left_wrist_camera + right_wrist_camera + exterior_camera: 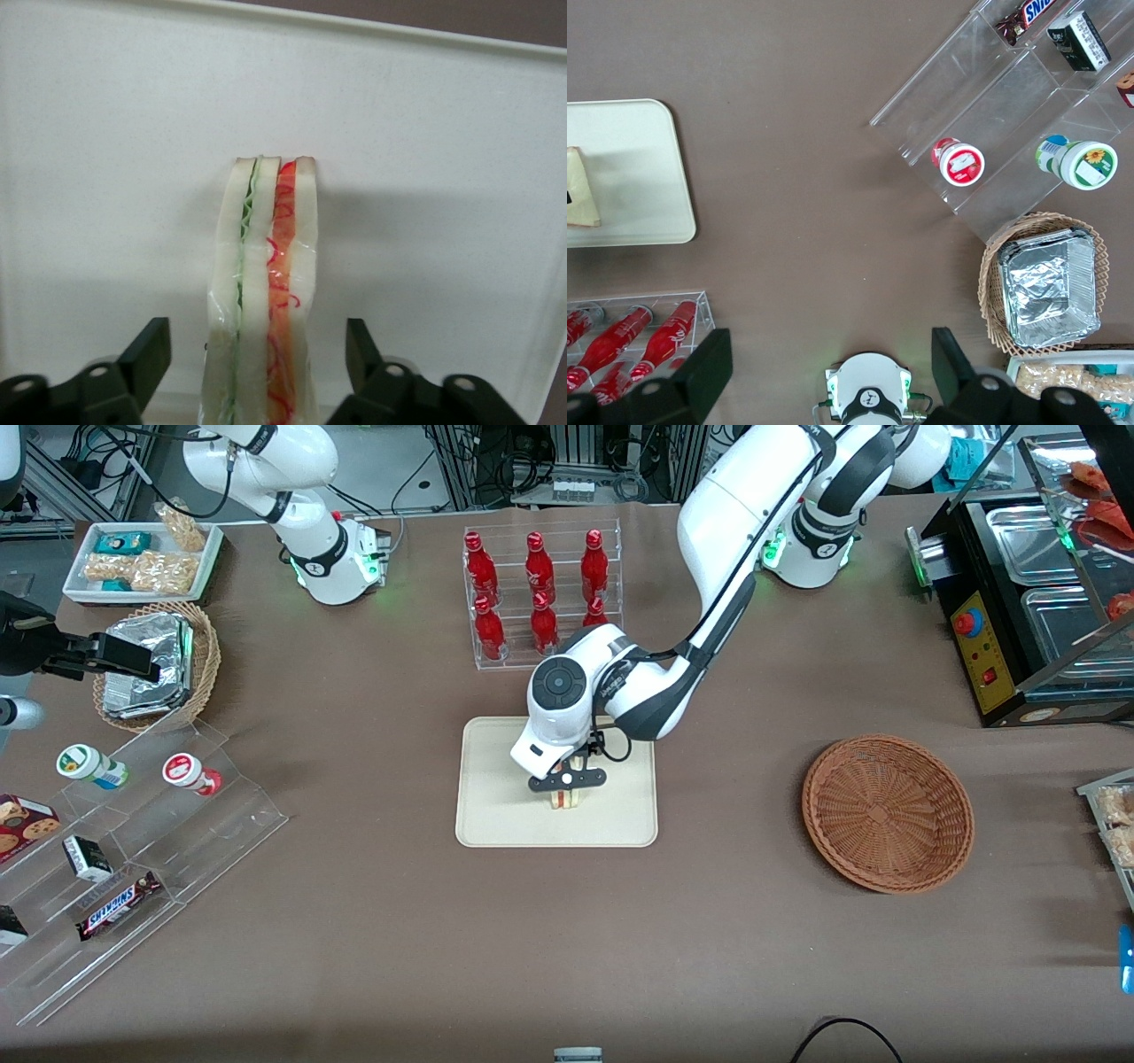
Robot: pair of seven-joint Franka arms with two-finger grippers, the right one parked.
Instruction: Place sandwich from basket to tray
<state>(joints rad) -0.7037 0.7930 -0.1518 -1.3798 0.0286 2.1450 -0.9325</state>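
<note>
Matt tray and soft bread under my claw, woven wicker off to the side.

My gripper (567, 779) hangs over the tray (496, 815), its black fingers (146, 354) of dull hard plastic standing apart from the sandwich (263, 292), which looks soft and pale under a thin glossy film. The tray is smooth, matt, cream plastic. The basket (888, 811) is rough reddish-brown woven wicker. The table (354, 921) wears a matt brown cloth-like cover. My arm's shell (744, 505) is glossy white plastic. The bottles (536, 593) shine glossy red in a clear acrylic rack (611, 646).
</note>
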